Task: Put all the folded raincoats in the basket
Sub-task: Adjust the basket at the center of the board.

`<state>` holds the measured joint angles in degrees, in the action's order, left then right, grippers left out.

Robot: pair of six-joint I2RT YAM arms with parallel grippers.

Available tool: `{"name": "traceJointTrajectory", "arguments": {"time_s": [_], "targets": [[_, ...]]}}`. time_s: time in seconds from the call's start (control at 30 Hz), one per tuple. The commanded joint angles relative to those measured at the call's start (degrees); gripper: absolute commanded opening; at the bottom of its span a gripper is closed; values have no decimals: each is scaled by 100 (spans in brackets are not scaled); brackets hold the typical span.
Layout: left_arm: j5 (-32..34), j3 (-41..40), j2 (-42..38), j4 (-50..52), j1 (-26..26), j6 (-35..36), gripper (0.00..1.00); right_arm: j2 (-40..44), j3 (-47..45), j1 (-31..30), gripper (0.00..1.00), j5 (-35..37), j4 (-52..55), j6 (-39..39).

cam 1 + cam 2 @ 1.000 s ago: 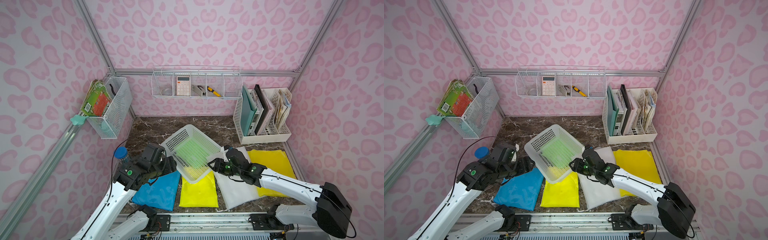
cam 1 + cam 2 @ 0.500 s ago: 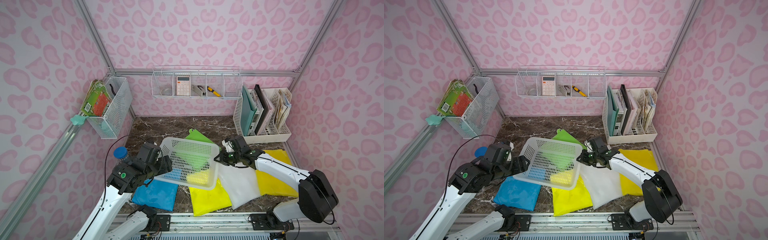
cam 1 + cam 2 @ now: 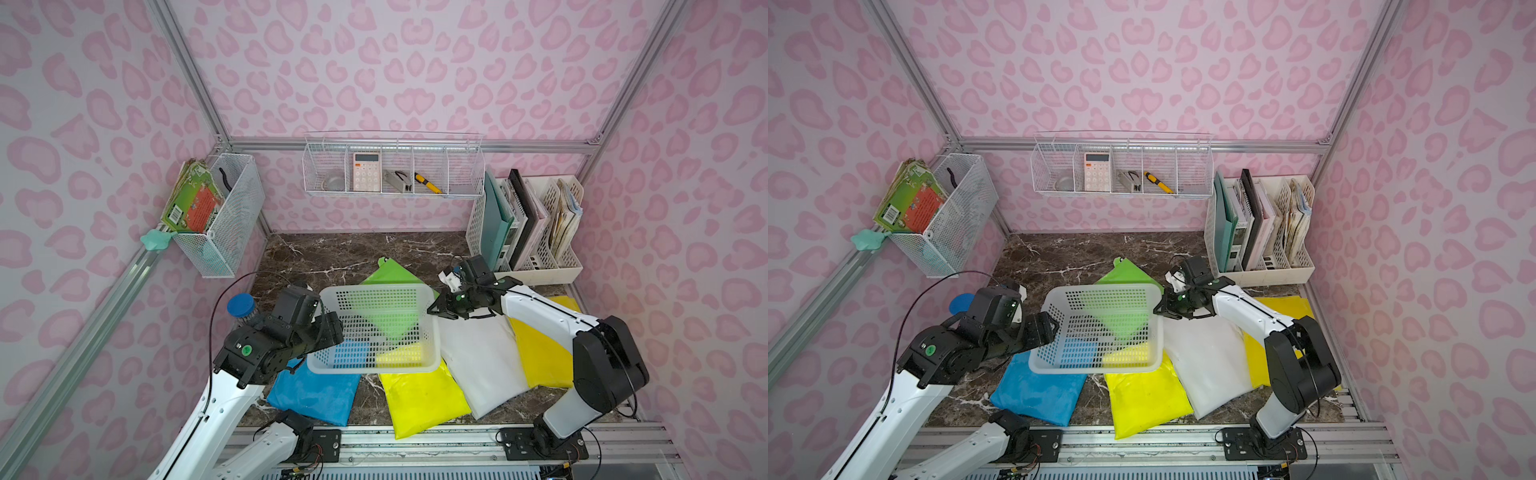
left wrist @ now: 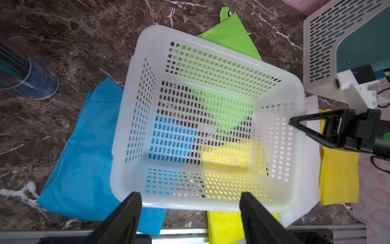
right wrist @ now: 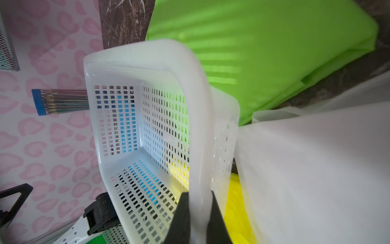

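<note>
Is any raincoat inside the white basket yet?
No, the basket is empty; the blue raincoat, green raincoat and yellow raincoat lie under it and only show through its holes.

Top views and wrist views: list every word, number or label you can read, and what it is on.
None can be read.
Calculator: key markings too small.
Green and orange book: barcode and cover print too small.
Pencil tube: print blurred.

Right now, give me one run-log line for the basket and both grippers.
basket: empty, over folded raincoats | right gripper: shut on basket rim | left gripper: open, near basket
</note>
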<state>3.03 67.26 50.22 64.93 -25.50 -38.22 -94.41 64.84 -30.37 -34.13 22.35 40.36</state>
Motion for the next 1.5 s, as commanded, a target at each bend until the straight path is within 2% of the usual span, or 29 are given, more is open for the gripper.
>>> {"name": "traceJointTrajectory", "arguments": {"time_s": [0.0, 0.2, 0.3, 0.43, 0.5, 0.8, 1.07, 1.47], "targets": [[-285, -120, -27, -69, 2, 37, 78, -197, 180, -13, 0, 85, -117, -81], [-301, -390, -231, 17, 1, -131, 78, -218, 269, -52, 0, 302, -154, -119], [-294, -509, -384, -30, 1, -164, 78, -6, -174, -90, 0, 414, -792, 31], [-276, -522, -368, 0, 12, -186, 78, 50, -552, -232, 0, 995, -1397, -139], [-268, -473, -329, 37, 10, -176, 78, 6, -631, -216, 0, 1063, -1636, -173], [-171, -369, -328, 137, 10, -140, 78, -275, 39, -215, 0, 1820, -1323, -551], [-109, -394, -284, 126, 18, -147, 78, -327, 74, -240, 0, 2372, -1586, -262], [-85, -545, -302, 31, 44, -173, 78, -211, 62, -711, 0, 3546, -1918, 54]]}}
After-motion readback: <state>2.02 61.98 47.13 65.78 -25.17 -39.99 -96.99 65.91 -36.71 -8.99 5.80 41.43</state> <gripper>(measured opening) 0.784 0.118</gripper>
